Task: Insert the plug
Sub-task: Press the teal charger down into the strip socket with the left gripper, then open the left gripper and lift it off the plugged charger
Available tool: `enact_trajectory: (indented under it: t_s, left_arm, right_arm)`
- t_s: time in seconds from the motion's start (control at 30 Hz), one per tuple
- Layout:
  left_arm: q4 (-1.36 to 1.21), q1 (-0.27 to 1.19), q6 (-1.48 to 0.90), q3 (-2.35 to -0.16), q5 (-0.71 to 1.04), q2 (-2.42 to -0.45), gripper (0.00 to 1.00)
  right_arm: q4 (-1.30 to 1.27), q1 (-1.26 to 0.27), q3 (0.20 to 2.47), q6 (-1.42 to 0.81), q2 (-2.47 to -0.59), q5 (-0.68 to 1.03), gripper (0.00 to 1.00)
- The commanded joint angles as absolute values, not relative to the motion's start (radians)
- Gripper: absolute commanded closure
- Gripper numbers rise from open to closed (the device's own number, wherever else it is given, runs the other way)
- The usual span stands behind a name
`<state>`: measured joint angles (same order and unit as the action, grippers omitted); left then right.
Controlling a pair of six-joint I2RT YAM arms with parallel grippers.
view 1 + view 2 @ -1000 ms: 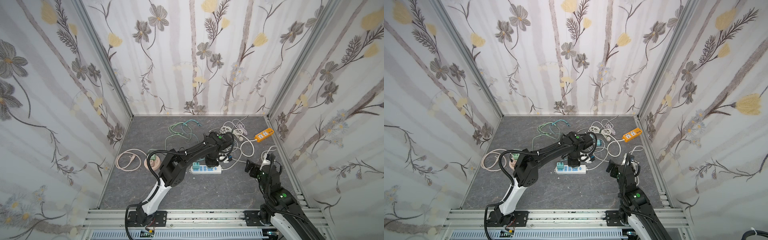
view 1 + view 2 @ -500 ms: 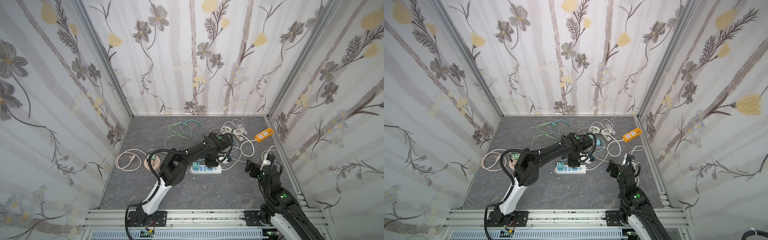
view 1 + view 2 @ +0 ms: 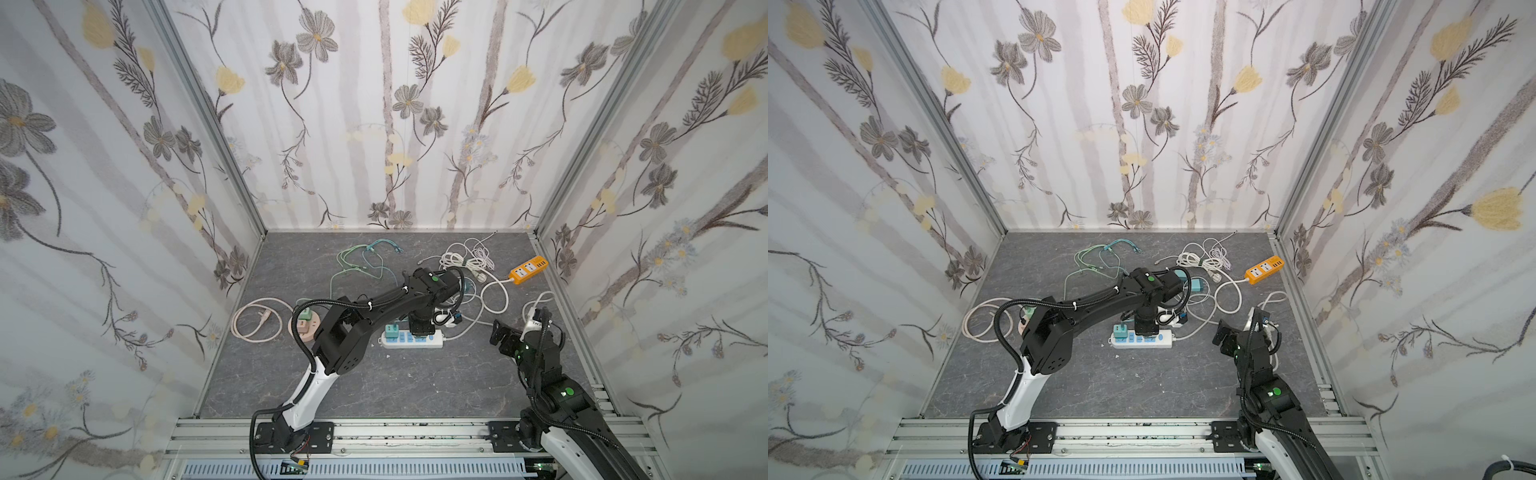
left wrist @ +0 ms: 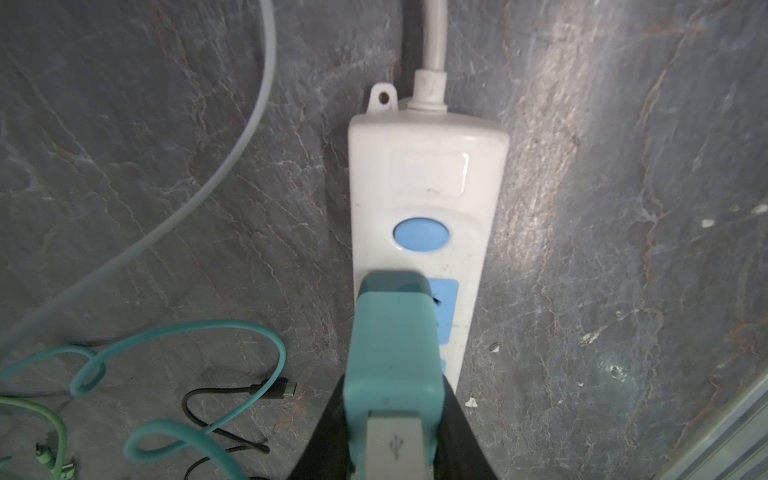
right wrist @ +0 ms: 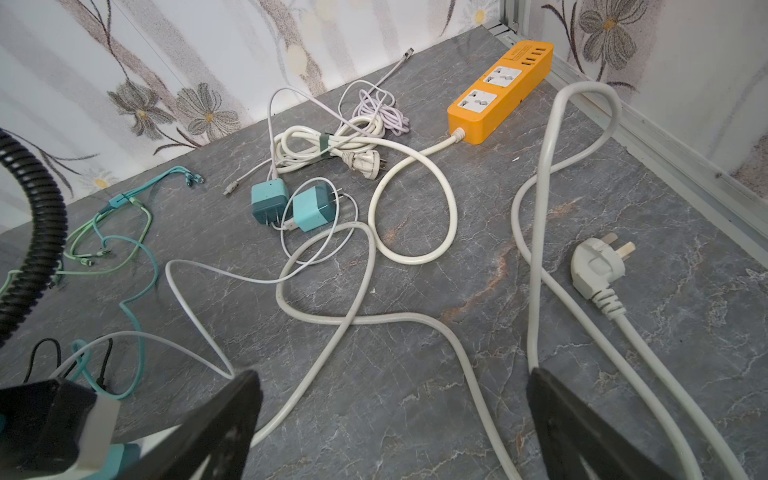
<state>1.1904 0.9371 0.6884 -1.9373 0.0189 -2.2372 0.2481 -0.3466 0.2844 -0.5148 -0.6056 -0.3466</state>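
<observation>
Pinching the teal USB charger [image 4: 395,340], the left fingers [image 4: 461,440] hold it against the white power strip [image 4: 424,178]; seating looks nearly done, with release left to do. At three o'clock of the strip, the right fingers [image 5: 224,419] are spread and empty.

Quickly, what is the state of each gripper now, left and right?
Left gripper: closed on the teal charger, at the white power strip.
Right gripper: open, holding nothing.

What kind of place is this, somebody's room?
Probably a robot test booth, not a room: floral wall panels in metal frames box in a grey table, two robot arms are bolted to an aluminium rail, and power strips and cables lie scattered.
</observation>
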Motion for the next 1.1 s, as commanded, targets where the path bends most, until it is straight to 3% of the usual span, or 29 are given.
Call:
enact_trajectory:
  t_s: [0.0, 0.03, 0.07, 0.1, 0.13, 0.37, 0.6, 0.83, 0.97, 1.07]
  left_arm:
    - [1.197, 0.934, 0.674, -1.957, 0.024, -2.266, 0.77]
    - [1.193, 0.935, 0.667, -1.965, 0.016, -2.264, 0.69]
    - [1.186, 0.934, 0.664, -1.971, 0.014, -2.255, 0.53]
    - [1.172, 0.933, 0.663, -1.970, 0.013, -2.242, 0.10]
    - [1.160, 0.934, 0.662, -1.964, 0.017, -2.226, 0.00]
    - [1.098, 0.932, 0.629, -1.937, 0.089, -2.095, 0.00]
    - [1.025, 0.916, 0.578, -1.846, 0.007, -1.946, 0.00]
    - [0.355, 0.901, 0.507, -1.492, -0.444, -1.703, 0.00]
    - [0.201, 0.858, 0.337, -1.407, -0.527, -1.645, 0.00]
    - [0.015, 0.845, 0.206, -1.321, -0.744, -1.615, 0.00]
  right_arm:
    - [0.249, -0.347, 0.291, -0.528, -0.603, -0.353, 0.01]
    - [0.249, -0.348, 0.291, -0.531, -0.603, -0.352, 0.01]
    - [0.250, -0.347, 0.291, -0.531, -0.601, -0.349, 0.01]
    - [0.252, -0.347, 0.293, -0.531, -0.599, -0.345, 0.01]
    - [0.258, -0.347, 0.298, -0.530, -0.597, -0.341, 0.01]
    - [0.293, -0.346, 0.318, -0.497, -0.584, -0.298, 0.01]
    - [0.137, -0.345, 0.255, -0.467, -0.587, -0.117, 0.01]
    - [0.149, -0.348, 0.313, -0.464, -0.741, -0.021, 0.01]
    - [0.144, -0.349, 0.355, -0.463, -0.831, 0.036, 0.01]
    - [0.147, -0.354, 0.392, -0.456, -0.907, 0.104, 0.01]
